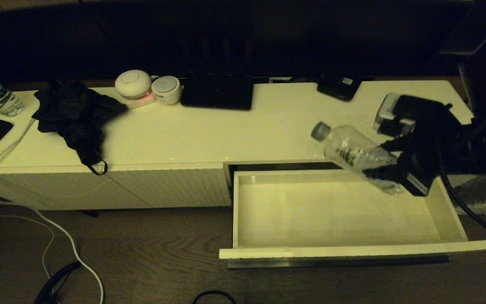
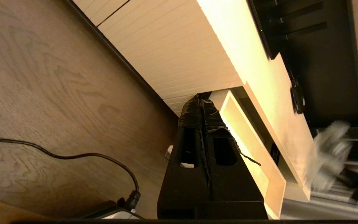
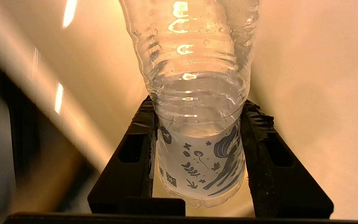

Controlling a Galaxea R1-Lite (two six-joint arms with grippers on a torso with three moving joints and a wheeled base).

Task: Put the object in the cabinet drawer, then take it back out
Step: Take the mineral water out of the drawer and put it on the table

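The open cabinet drawer [image 1: 344, 211] lies under the right gripper [image 1: 388, 160], clamped on the tilted bottle [image 1: 355, 154].

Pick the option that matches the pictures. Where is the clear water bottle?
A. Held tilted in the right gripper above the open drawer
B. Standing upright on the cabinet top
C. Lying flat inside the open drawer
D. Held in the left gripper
A: the right gripper clamps the clear water bottle, tilted, over the back right corner of the open drawer.

Matte black right claw [image 3: 199, 149], slotted fingers, black cable
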